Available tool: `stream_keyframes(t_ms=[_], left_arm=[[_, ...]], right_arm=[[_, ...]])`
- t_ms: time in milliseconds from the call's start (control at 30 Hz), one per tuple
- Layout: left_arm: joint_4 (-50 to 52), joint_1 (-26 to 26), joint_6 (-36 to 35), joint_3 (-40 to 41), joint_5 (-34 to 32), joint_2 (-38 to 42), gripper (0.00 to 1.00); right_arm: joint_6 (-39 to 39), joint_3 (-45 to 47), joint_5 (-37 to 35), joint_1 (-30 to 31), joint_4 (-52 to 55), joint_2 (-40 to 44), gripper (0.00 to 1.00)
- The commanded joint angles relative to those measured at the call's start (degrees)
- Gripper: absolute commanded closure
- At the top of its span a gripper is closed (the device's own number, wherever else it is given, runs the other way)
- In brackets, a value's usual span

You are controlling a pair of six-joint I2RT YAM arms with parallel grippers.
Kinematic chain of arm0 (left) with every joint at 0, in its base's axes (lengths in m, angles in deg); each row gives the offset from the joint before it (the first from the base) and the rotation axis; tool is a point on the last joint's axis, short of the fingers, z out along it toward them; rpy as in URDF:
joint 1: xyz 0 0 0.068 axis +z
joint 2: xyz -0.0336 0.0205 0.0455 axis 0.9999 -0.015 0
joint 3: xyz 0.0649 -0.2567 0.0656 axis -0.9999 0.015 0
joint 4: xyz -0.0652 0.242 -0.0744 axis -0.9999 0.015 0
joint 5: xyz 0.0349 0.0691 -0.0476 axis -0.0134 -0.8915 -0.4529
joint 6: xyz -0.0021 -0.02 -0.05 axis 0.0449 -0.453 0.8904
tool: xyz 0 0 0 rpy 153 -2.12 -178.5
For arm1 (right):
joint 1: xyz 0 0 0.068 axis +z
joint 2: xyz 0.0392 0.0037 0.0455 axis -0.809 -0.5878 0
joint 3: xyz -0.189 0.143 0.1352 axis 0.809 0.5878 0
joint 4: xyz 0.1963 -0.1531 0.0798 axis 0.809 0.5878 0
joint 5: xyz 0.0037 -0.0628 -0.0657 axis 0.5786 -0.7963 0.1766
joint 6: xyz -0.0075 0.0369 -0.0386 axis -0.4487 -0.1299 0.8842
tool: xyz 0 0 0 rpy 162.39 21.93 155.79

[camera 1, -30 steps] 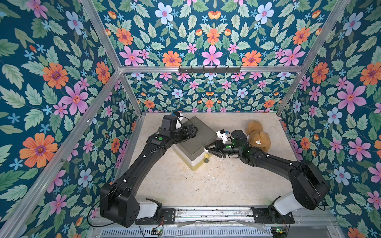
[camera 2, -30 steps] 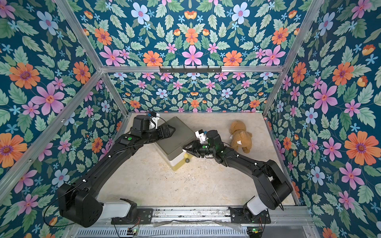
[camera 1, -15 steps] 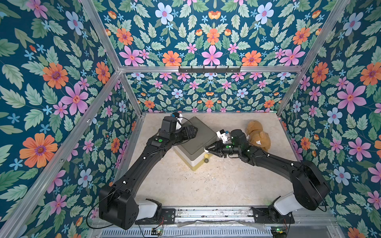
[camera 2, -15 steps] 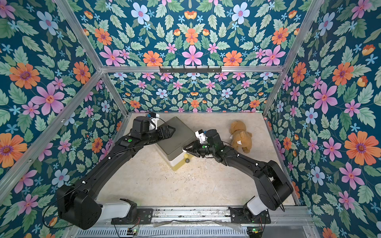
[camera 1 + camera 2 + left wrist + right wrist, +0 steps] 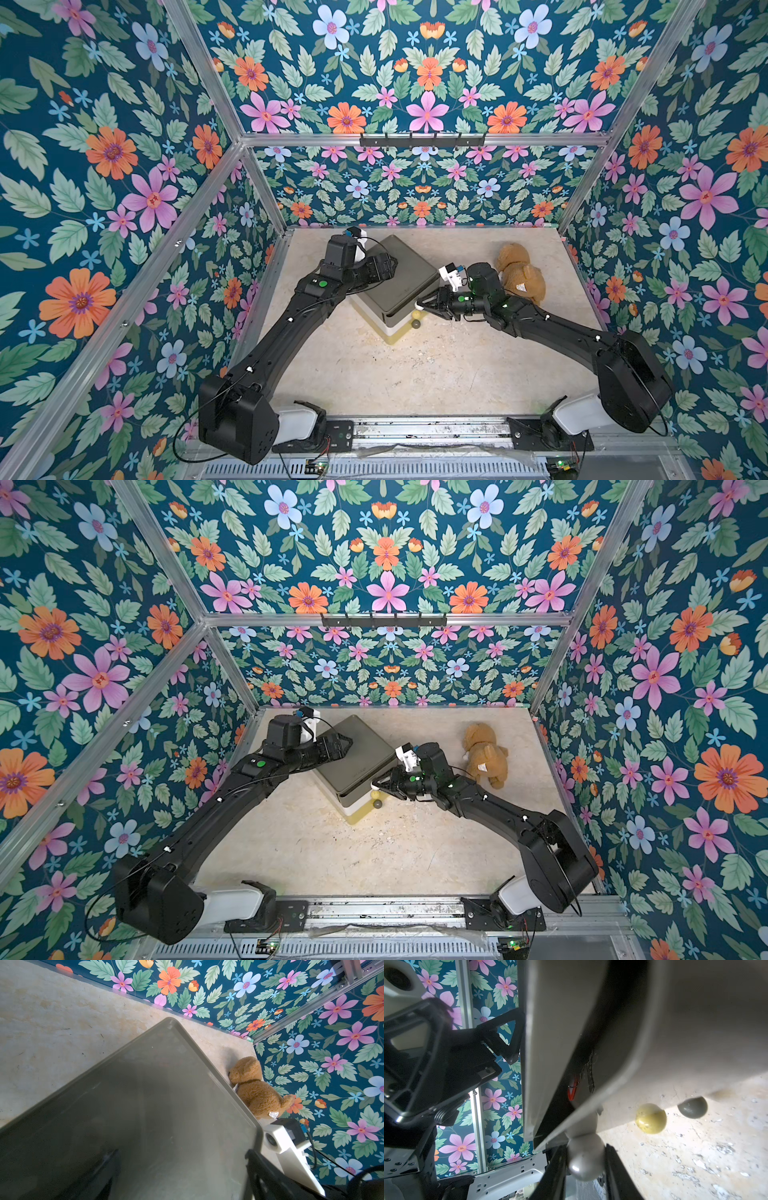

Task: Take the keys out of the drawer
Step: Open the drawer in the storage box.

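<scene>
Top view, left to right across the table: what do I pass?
Left hand → right hand, gripping the white knob → bear. The drawer unit lies under and beside both hands, so it is left out.

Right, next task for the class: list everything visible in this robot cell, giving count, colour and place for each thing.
drawer unit: one, olive-grey top over white and yellow drawers, on the table towards the back.
knobs: three, pale knob, yellow knob, dark knob, on the drawer fronts.
red item: one, red, in the dark gap behind the top drawer's front, too hidden to identify.
plush toy: one, brown, on the table beside the unit.
hook rail: one, black, back wall frame.
table: one, beige.
left gripper: black, over the unit's top.
right gripper: black, closed on the pale knob.
</scene>
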Motion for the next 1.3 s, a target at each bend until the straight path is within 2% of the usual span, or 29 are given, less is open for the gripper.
stream_keyframes(t_ms=[0, 667, 1267], left_arm=[[3.96, 0.06, -0.17, -0.24, -0.62, -0.21, 0.0], [5.63, 0.06, -1.41, -2.15, -0.41, -2.59, 0.01], [6.35, -0.01, -2.37, -2.64, -0.44, -3.79, 0.01]], right_arm=[[1.41, 0.48, 0.32, 0.19, 0.84, 1.56, 0.78], [2.15, 9.0, -3.8, 0.21, 5.2, 12.17, 0.78], [4.3, 11.67, -5.57, -0.68, 12.12, 18.62, 0.78]])
